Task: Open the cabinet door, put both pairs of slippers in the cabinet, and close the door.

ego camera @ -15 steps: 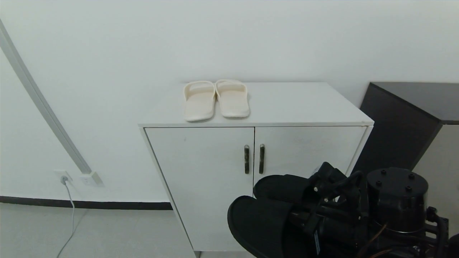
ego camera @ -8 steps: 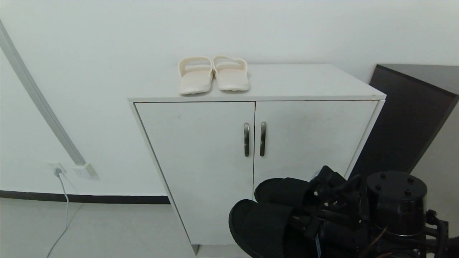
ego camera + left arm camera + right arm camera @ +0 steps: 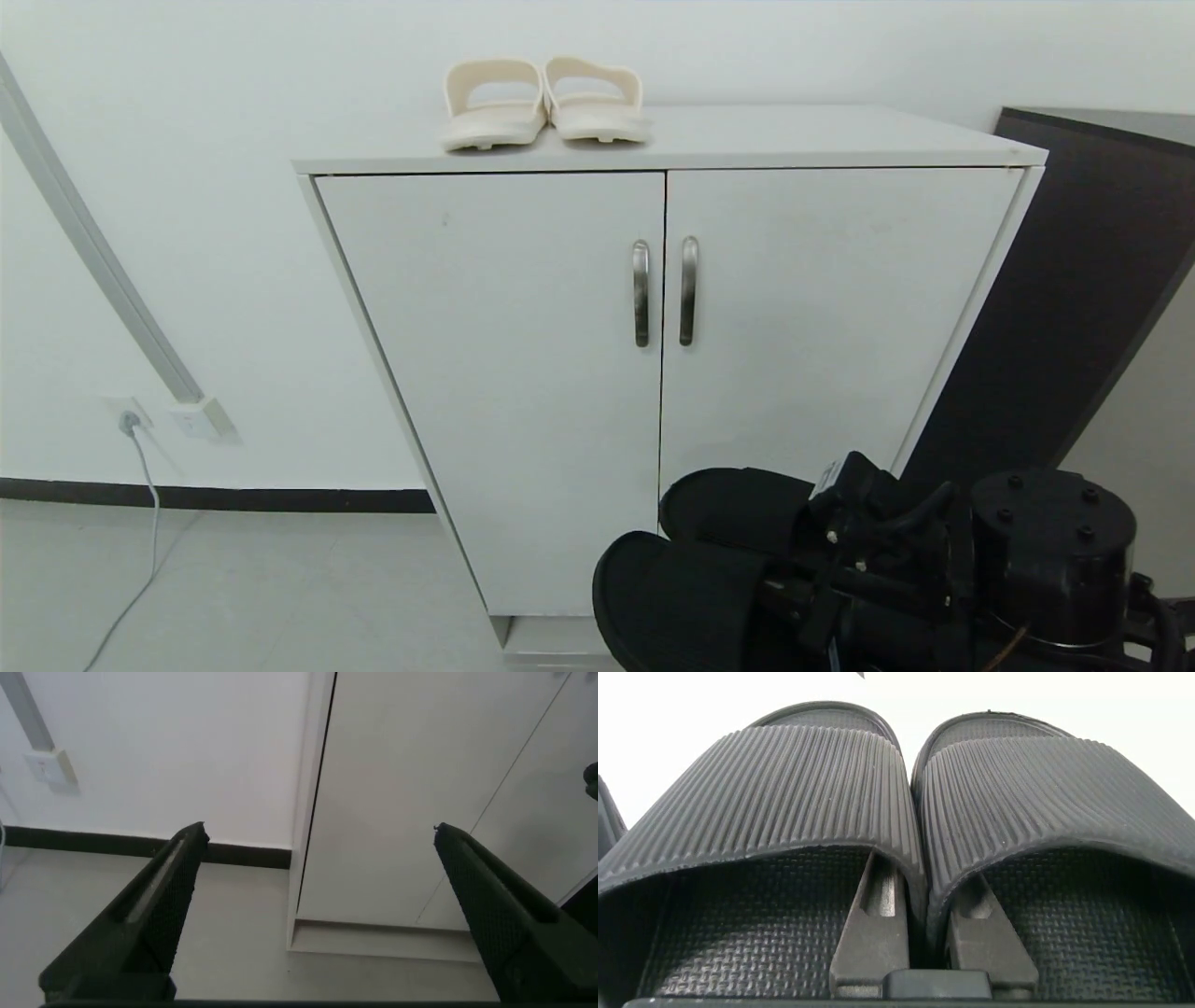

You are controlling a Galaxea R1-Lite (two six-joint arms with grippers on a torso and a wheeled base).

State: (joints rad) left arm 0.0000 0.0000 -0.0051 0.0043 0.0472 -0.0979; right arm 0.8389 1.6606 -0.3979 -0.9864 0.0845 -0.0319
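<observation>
Bright, even light; faint shadows beneath cream slippers [image 3: 560,117].

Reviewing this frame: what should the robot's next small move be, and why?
Probably bring the open, empty left gripper to the left door's handle. Both cabinet doors are shut, and the right gripper is shut on the black slippers, so only the left is free to pull one open.
</observation>
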